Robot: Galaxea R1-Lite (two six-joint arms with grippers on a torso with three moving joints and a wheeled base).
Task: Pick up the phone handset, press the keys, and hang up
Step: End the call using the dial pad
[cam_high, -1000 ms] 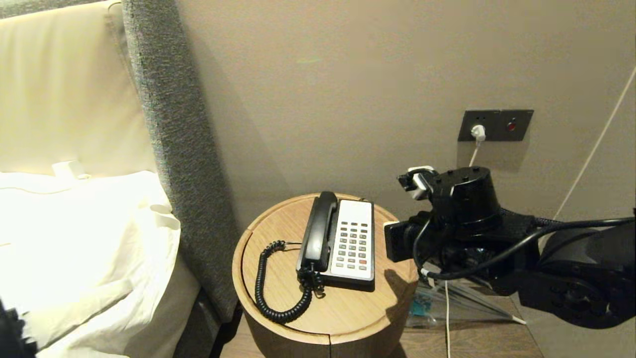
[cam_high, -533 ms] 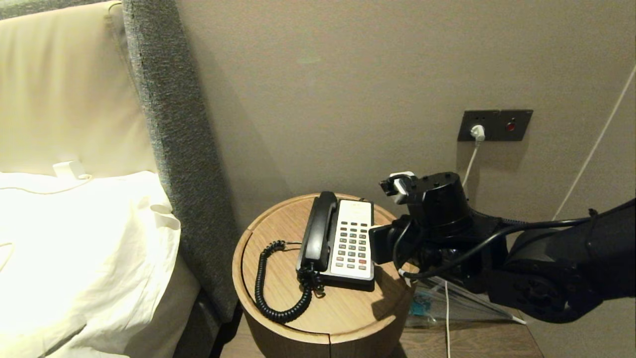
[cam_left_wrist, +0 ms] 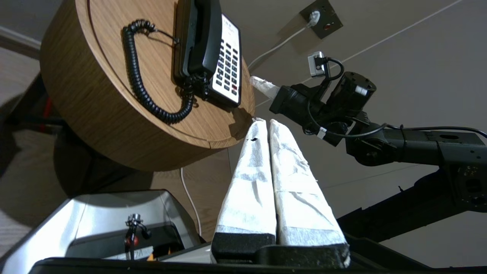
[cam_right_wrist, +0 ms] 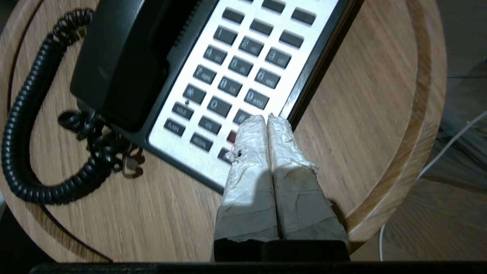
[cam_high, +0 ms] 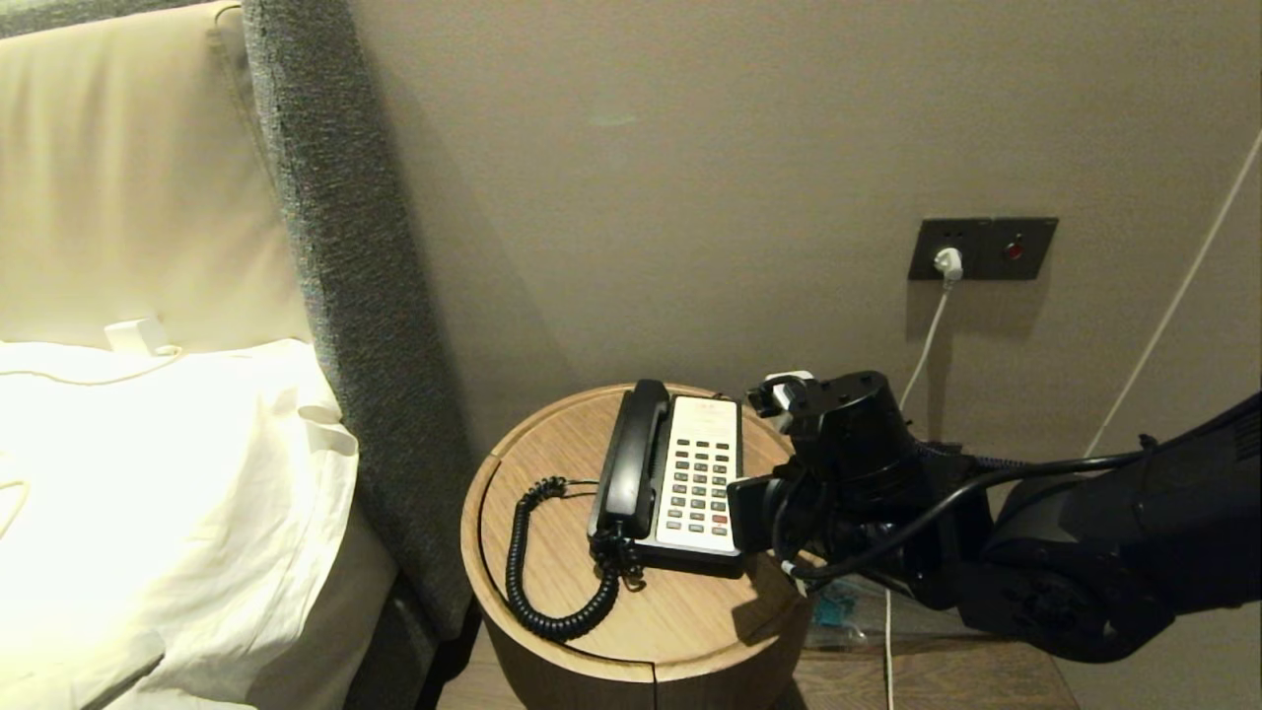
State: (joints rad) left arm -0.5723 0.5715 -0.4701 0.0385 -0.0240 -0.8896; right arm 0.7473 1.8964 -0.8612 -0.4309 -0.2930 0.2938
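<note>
A: Start with the big things. What carries the phone?

B: A round, light-oak bench (cam_high: pixel 680 611) with a raised rim, standing beside the grey upholstered headboard (cam_high: pixel 345 276) and the cream bed pillows (cam_high: pixel 168 473). Behind it, a dark wall socket plate (cam_high: pixel 983 248) with a white plug and cable.

A: And the phone itself?

B: The flat black-and-cream phone base (cam_high: pixel 735 564) lies near the middle of the bench. The long black plastic phone handset (cam_high: pixel 631 461) sits in its cradle along the base's left side, not yet lifted, with its black coiled cord (cam_high: pixel 532 567) looping over the wood towards the front edge.

A: The arms?

B: The right pincer (cam_right_wrist: pixel 265 118), its tape-wrapped fingers pressed together, hangs over the lower right corner of the cream faceplate, by the red button among the small dark grey rectangular keys (cam_right_wrist: pixel 236 76). Closed fingers make one narrow tip, which I judge suits pressing a single key; whether it touches one I cannot tell.

A: The left one?

B: The left pincer (cam_left_wrist: pixel 264 121) is also shut and empty, held high off to the left of the bench, well clear of the phone. The handset lies on that side, so lifting it is probably this pincer's job.

A: So the order looks odd?

B: Yes; the keys are being approached with the handset down.
</note>
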